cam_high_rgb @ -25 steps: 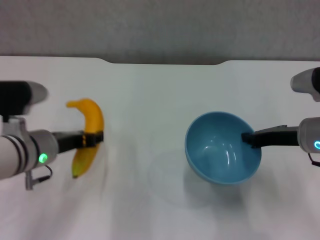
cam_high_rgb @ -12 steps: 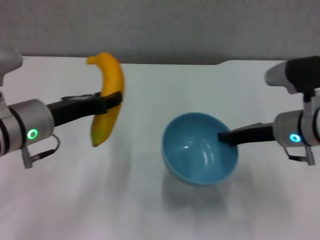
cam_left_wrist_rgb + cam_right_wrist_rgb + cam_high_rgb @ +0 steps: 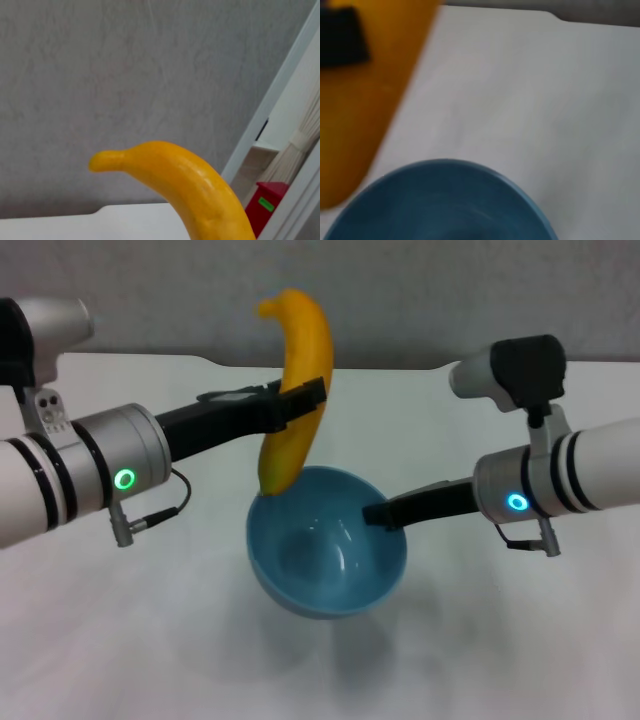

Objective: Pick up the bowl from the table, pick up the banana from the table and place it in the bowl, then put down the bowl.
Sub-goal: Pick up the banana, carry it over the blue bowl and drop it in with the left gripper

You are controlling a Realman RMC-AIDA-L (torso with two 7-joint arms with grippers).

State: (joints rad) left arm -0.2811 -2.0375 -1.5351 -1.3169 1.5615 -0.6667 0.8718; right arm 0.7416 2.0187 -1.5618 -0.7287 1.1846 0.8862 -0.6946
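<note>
Above the white surface (image 3: 520,640), our left gripper (image 3: 305,397) has carried the orange-yellow banana (image 3: 296,380) rightward, fingers clamped on its middle; its lower tip now hangs at the light-blue bowl's (image 3: 325,550) 10 o'clock rim. Our right gripper (image 3: 378,513) has brought the bowl leftward, fingers pinching its 3 o'clock rim, partly hidden inside. The right wrist view cuts off both banana (image 3: 190,185) and bowl (image 3: 440,205).

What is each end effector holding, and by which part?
The left end effector grips the banana around its middle. The right end effector holds the light-blue bowl by its rim, on the robot's right side.
</note>
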